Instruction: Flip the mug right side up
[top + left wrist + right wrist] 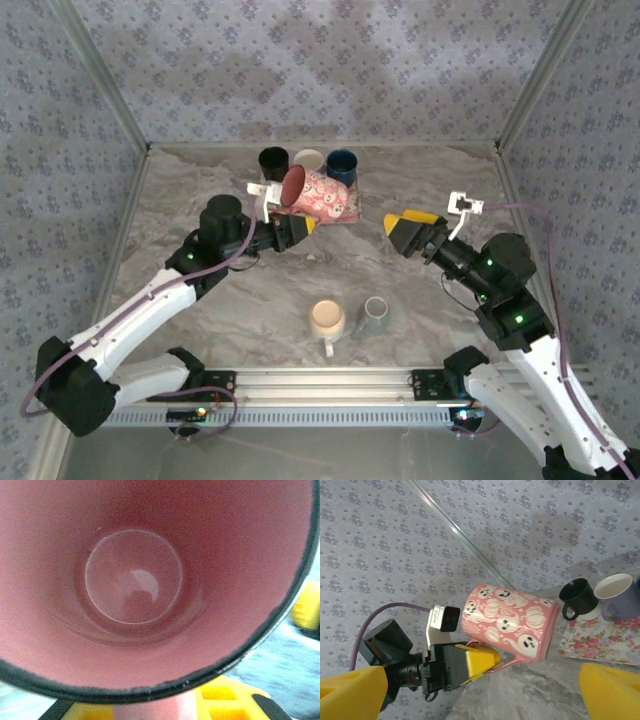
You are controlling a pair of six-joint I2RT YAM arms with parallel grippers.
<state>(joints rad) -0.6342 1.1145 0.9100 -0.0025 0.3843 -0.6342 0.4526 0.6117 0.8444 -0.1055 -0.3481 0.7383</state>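
Pink ghost-and-pumpkin mug [322,196] is hanging on its side above the marble table [420,300], near the floral tray [600,637]. The left gripper [303,228] is clenching its handle. The right gripper [408,226] is hovering nearby, its fingers spread apart.

A pink ghost-and-pumpkin mug [507,622] hangs on its side above the grey marbled tabletop [535,702], clamped at the handle by the yellow-tipped left gripper [482,661]. Beyond it, a black mug [577,597] and a white-lined lavender mug [620,597] stand upright at the far edge of a floral mat [605,640]. The right gripper [483,692] spreads its yellow fingers wide in the foreground.
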